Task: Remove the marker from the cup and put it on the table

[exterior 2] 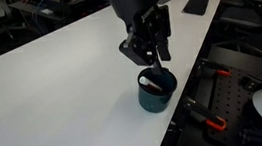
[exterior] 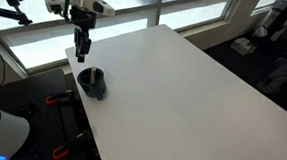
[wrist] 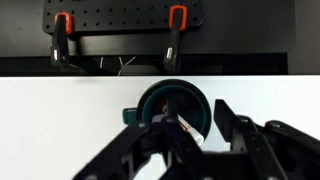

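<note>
Table [exterior: 203,94] (plain white) near windows [exterior: 188,8]

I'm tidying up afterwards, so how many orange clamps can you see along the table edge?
2. In the wrist view, one clamp is up left of the cup, the other straight above it, beyond the table edge. More may be hidden.

An exterior view looks down across the table [exterior: 193,93] from afar, cup [exterior: 92,84] at frame left; an exterior view stands nearer (cup [exterior 2: 157,95] lower centre); wrist view peers at a slant into the cup [wrist: 165,98].
</note>
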{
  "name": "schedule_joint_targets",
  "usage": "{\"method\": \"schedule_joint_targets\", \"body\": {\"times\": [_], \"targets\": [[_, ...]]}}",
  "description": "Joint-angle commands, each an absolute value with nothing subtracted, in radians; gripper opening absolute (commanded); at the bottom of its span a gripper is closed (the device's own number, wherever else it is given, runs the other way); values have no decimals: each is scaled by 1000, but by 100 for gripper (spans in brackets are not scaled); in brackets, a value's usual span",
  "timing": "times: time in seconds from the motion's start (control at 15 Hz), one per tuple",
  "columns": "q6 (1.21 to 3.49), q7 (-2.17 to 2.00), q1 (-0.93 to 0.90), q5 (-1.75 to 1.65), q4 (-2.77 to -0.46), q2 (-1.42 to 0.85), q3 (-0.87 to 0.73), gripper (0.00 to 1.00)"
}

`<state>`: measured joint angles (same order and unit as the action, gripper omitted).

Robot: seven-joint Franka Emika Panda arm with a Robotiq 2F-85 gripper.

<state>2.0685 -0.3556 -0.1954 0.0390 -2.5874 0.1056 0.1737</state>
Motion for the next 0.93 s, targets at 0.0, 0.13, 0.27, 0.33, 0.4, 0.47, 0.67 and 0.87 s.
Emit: {"method": "schedule_joint_targets", "body": {"times": [0.0, 0.13, 0.27, 0.33, 0.4, 0.47, 0.67, 0.87], "targets": [[2103, -360, -179, 48, -2684, 248, 177, 75], [2100, -345, -170, 57, -2710, 295, 172, 90], [2103, -321, -160, 59, -2733, 332, 164, 100], [2119, -304, -156, 61, -2753, 349, 158, 100], [2152, -276, -152, 60, -2772, 362, 149, 100], [2244, -254, -141, 22, -2804, 371, 149, 100], [2420, -208, -118, -19, -2787, 288, 149, 100], [2410, -211, -121, -7, -2798, 295, 151, 100]]}}
